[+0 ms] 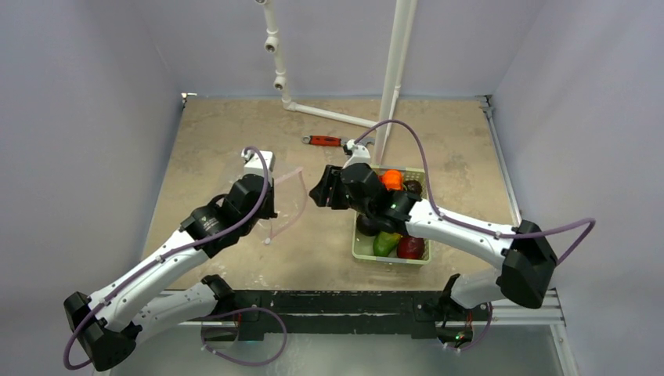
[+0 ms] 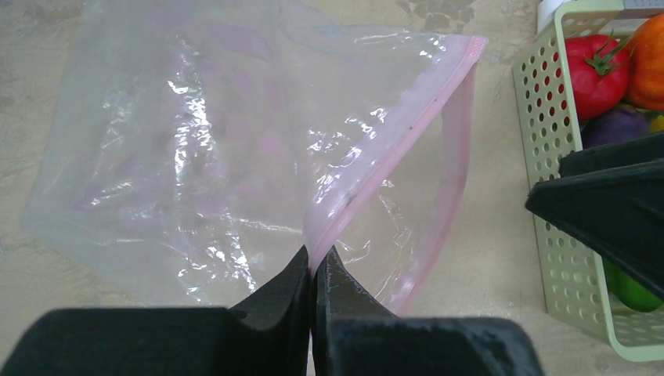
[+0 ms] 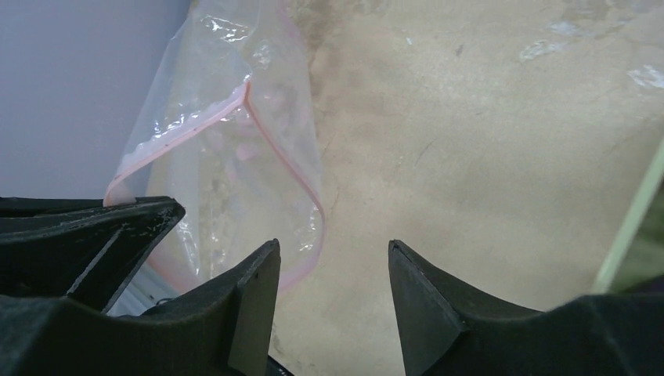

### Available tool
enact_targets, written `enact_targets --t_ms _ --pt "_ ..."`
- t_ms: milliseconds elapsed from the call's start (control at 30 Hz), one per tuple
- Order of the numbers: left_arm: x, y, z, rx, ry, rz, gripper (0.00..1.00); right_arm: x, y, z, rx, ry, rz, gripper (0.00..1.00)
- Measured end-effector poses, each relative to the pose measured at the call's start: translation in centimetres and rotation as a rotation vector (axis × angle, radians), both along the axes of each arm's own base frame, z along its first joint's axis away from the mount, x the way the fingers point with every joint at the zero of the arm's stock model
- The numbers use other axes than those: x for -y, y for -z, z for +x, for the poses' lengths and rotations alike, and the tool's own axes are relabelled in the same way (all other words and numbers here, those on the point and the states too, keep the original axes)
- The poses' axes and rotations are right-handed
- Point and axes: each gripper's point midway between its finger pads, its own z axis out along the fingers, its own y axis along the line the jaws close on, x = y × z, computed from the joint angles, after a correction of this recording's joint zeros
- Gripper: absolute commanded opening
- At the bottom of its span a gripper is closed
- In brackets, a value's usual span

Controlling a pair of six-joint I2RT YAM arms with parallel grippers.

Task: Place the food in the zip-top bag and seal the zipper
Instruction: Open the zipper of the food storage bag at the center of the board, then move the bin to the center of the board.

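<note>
Two hands meet over the bag (image 2: 196,141), which lies on the surface (image 1: 227,133) between the arms and just beside the basket (image 2: 548,102). The left hand (image 2: 313,258) is clenched on the zipper (image 2: 391,149), pinching one lip of the pink strip and lifting it, so the mouth gapes toward the basket while the other lip sags lower. The right hand (image 3: 333,251) is released and carries nothing; its fingers stand apart, pointed at the mouth from the basket side, near the strip but not touching it. All the food (image 1: 411,247) sits in the basket: the tomato (image 2: 599,74), an orange piece (image 2: 650,55), a purple one (image 2: 618,125) and a green one (image 1: 385,243). Nothing shows inside the clear film. A wrench (image 1: 323,141) lies well apart, toward the back. The step in hand looks like opening the mouth, with loading not yet begun. Next, the right hand would likely either take the sagging lip to widen the gap or turn to the basket for a piece. Either way the left pinch must hold firm, since the thin film could slip or fold shut, and any piece must go in between the two lips.
</note>
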Motion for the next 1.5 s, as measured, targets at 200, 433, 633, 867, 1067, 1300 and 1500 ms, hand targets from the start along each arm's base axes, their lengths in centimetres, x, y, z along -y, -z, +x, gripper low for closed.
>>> enact_targets --t_ms 200,433,633,867,1067,1300,1500 --pt "0.3 0.3 0.1 0.003 0.011 -0.011 0.0 3.4 -0.7 -0.3 -0.024 0.108 -0.065 0.62" --pt "0.3 0.7 -0.3 -0.001 0.024 -0.021 0.0 8.2 -0.8 -0.8 -0.063 0.265 -0.17 0.69" --pt "0.3 0.2 -0.6 0.013 0.031 -0.04 0.0 10.6 -0.8 -1.8 -0.097 0.323 -0.197 0.68" --pt "0.2 -0.4 -0.9 0.03 0.036 -0.06 0.0 11.2 1.9 -3.0 -0.15 0.306 -0.236 0.63" --pt "0.2 -0.7 -1.0 0.04 0.041 -0.074 0.0 10.6 4.4 -3.1 -0.19 0.286 -0.284 0.57" --pt "0.1 -1.1 -1.1 0.05 0.045 -0.086 0.0 9.3 7.1 -2.2 -0.202 0.274 -0.332 0.47" --pt "0.1 -1.3 -1.2 0.056 0.045 -0.091 0.0 9.2 10.1 -1.9 -0.231 0.277 -0.411 0.37"
